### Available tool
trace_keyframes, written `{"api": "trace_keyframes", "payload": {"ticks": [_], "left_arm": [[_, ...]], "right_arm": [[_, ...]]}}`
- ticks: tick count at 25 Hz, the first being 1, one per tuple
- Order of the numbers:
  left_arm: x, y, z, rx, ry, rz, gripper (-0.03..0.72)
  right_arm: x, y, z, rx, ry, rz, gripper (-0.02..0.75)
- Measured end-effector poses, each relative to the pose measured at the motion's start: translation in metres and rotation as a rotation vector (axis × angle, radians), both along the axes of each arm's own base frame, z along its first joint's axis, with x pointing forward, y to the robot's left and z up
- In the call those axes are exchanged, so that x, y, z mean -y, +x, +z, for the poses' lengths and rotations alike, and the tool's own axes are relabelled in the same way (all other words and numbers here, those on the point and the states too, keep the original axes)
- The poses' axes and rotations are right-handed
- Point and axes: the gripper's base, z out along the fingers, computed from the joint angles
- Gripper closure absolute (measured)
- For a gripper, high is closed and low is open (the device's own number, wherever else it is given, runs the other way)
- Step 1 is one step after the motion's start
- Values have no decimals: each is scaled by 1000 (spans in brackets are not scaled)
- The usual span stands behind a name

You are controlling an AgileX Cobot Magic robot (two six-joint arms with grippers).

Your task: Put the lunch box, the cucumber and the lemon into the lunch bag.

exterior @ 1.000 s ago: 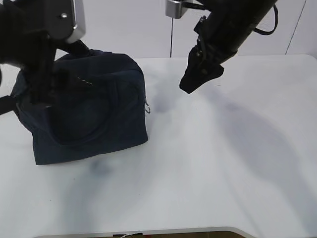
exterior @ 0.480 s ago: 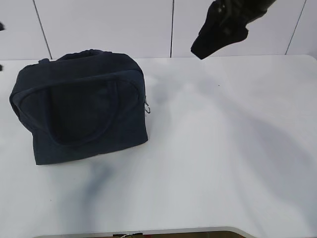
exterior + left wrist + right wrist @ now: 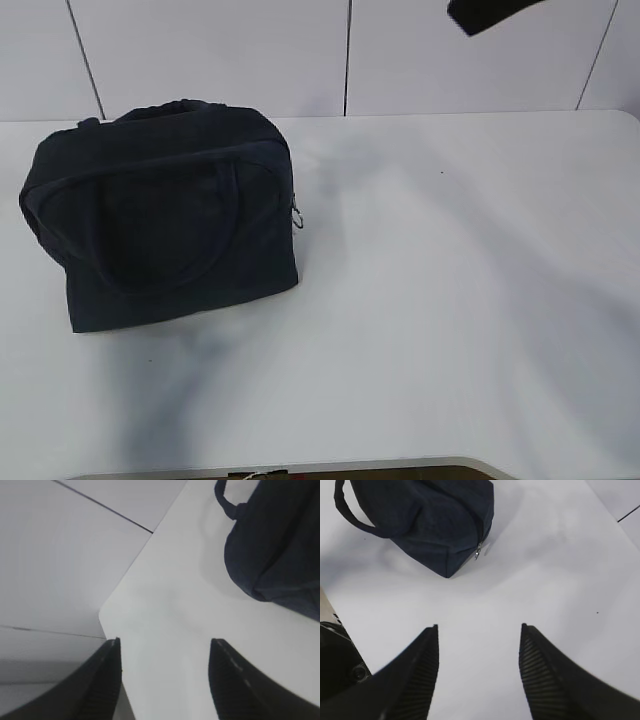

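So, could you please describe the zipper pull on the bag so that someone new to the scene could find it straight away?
Start at the white table and find the dark navy lunch bag standing on its left half. Go to the bag's right end, where the zipper line runs down the side. There hangs the zipper pull, a small metal ring, the only shiny thing against the dark fabric.

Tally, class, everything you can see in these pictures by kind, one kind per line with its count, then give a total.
Lunch bag: 1
Zipper pull: 1
Table: 1
Grippers: 2, the left gripper and the right gripper, both open and empty
Lunch box, cucumber, lemon: 0 in view
Total: 5
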Motion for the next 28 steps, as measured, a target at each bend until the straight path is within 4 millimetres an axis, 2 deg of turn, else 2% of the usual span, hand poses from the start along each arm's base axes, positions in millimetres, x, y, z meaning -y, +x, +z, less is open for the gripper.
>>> {"api": "trace_keyframes", "payload": {"ticks": [5, 9, 14, 18, 28], "left_arm": [[-15, -25, 12, 50, -268, 148, 286], [-27, -56, 23, 100, -431, 138, 286], [-41, -93, 27, 99, -563, 121, 286], [-51, -115, 24, 64, -614, 130, 286], [-72, -167, 17, 77, -743, 80, 286]], "right_arm": [[18, -35, 31, 87, 34, -83, 318], [35, -60, 43, 102, 68, -224, 318], [55, -83, 45, 113, 89, -400, 318], [73, -110, 46, 146, 106, -504, 318], [109, -190, 38, 254, 169, -574, 318]]}}
